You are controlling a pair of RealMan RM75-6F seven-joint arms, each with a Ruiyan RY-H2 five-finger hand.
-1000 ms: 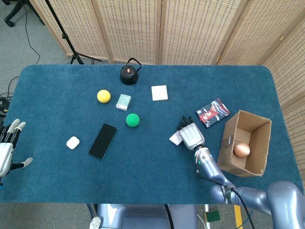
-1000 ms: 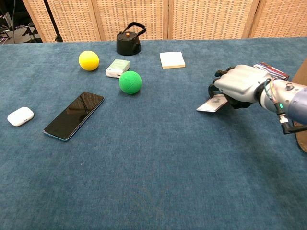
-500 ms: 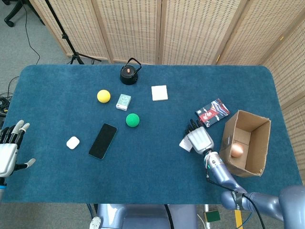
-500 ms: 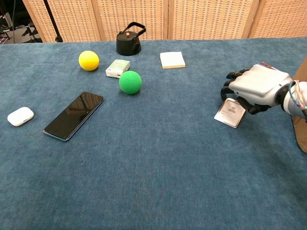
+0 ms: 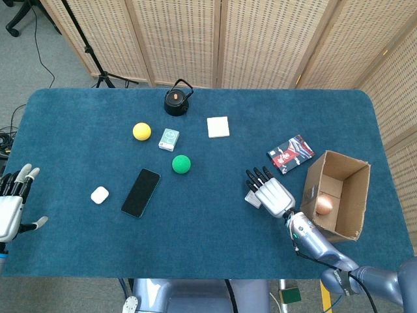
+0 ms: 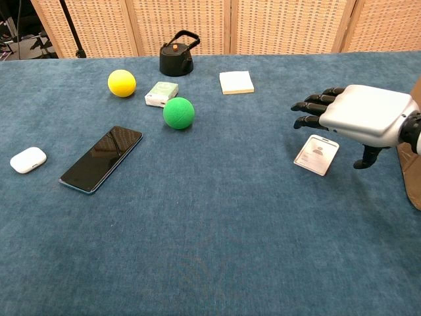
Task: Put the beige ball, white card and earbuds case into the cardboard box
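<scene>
The white card (image 6: 316, 154) lies flat on the blue table, just left of the cardboard box (image 5: 340, 159). My right hand (image 5: 270, 194) hovers over the card with its fingers spread and holds nothing; in the head view it hides most of the card (image 5: 251, 199). The beige ball (image 5: 324, 205) rests inside the box. The white earbuds case (image 5: 99, 195) sits far off at the table's left, beside the phone. My left hand (image 5: 12, 205) hangs open off the table's left edge, empty.
A black phone (image 5: 141, 192) and a green ball (image 5: 181, 163) lie mid-table. Further back are a yellow ball (image 5: 141, 131), a small green-white box (image 5: 169, 139), a black kettle (image 5: 176, 101) and a white pad (image 5: 218, 126). A red-black packet (image 5: 290, 154) lies beside the box.
My right hand carried the white card rightward toward the box, then opened and let it go. The card now lies on the table and the hand has lifted off it.
</scene>
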